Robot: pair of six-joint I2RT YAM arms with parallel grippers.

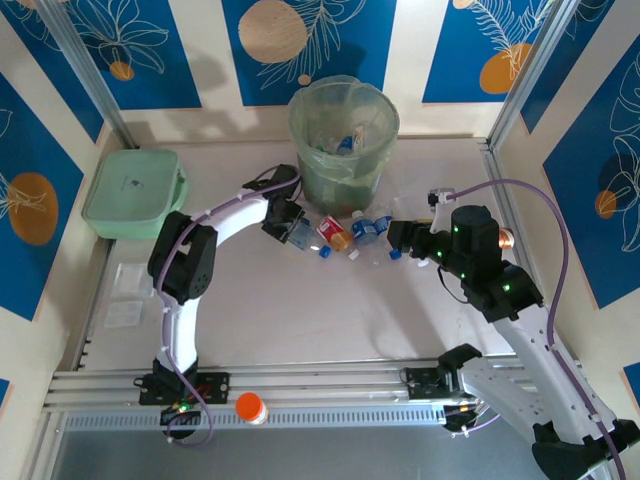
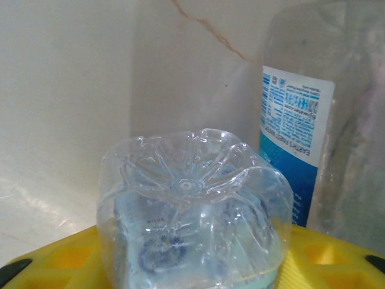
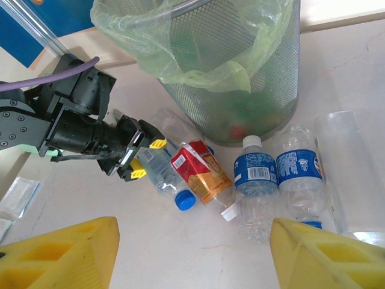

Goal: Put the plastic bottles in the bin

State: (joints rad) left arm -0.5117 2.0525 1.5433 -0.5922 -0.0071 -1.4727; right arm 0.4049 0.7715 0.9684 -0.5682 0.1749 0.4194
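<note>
Plastic bottles (image 1: 352, 232) lie in a loose row on the table (image 1: 300, 320) at the foot of the bin (image 1: 345, 185), seen from above. The left gripper (image 1: 295, 232) works the row's left end, just below the bin. The right gripper (image 1: 398, 240) hangs at the other end. I see the left arm folded at the elbow, its forearm reaching right, low over the table.

Left wrist: yellow fingers (image 2: 54, 259) flank a clear bottle (image 2: 192, 205), base toward the lens. I judge them still closing on it. A blue-labelled bottle (image 2: 295, 162) shows just beyond.

Right wrist: the clear bottle lies base-first in the left gripper, its blue cap (image 3: 185, 201) pointing away, beside a red-labelled bottle (image 3: 198, 171). The bin rises just behind, so the lift must clear its rim. My right gripper's fingers spread wide, empty.
</note>
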